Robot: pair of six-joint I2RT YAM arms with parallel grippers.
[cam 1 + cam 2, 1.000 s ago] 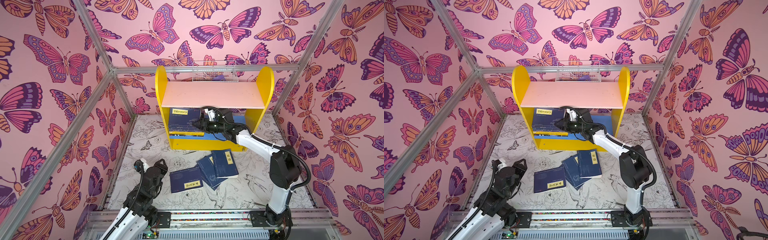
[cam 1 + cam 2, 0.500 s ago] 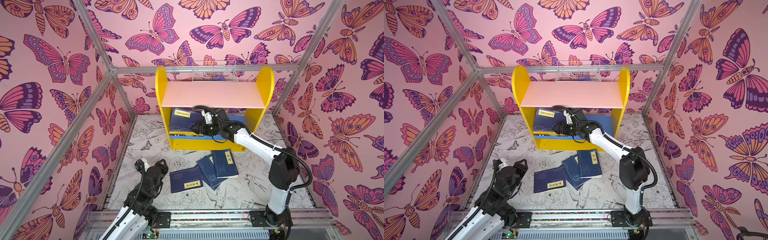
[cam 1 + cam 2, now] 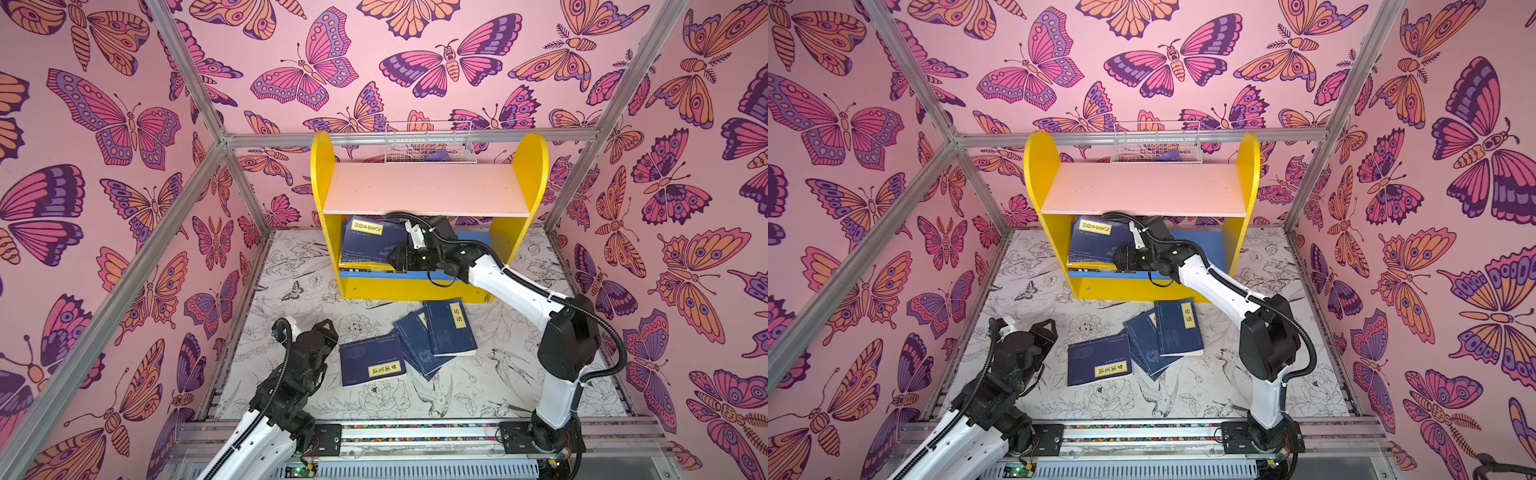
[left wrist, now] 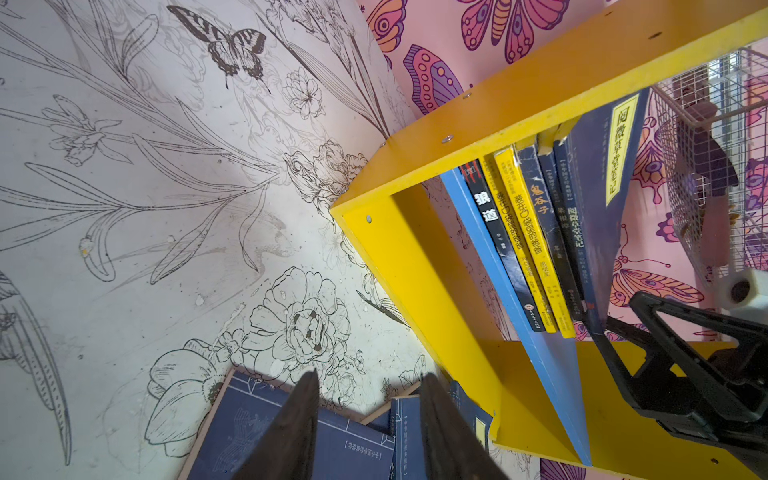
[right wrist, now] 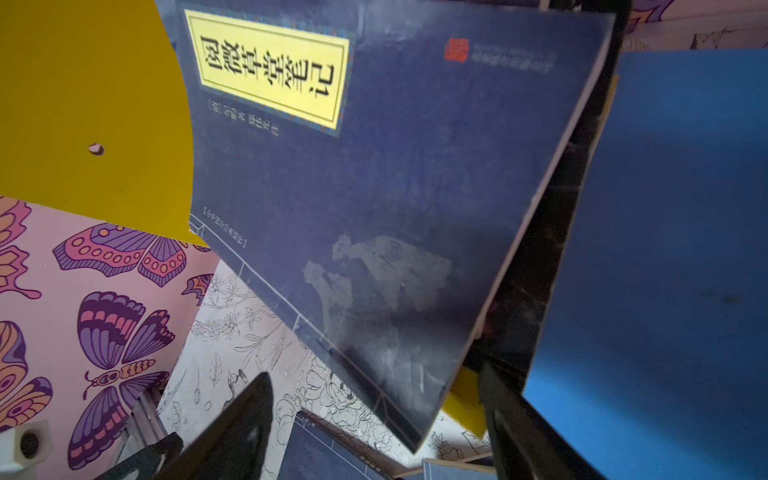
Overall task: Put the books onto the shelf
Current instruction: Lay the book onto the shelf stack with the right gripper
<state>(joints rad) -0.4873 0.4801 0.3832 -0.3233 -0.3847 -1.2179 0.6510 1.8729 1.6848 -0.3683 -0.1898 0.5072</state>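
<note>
1. Right wrist view: right gripper [image 5: 374, 419] has just spread its fingers wide, seemingly freeing the navy book [image 5: 374, 199] leaning on the shelf [image 3: 415, 286] stack.
2. About four books [image 3: 409, 345] remain on the table; left gripper [image 4: 368, 419] waits half-open, empty.

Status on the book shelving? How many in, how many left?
Done: a stack of about six books lies on the shelf's blue lower board, navy book topmost. In hand: nothing; the right gripper sits open beside that navy book, apparently just released. The left gripper hovers part-open to the left of the floor books. Left: at least three navy books on the floor; the pink upper board is bare.
</note>
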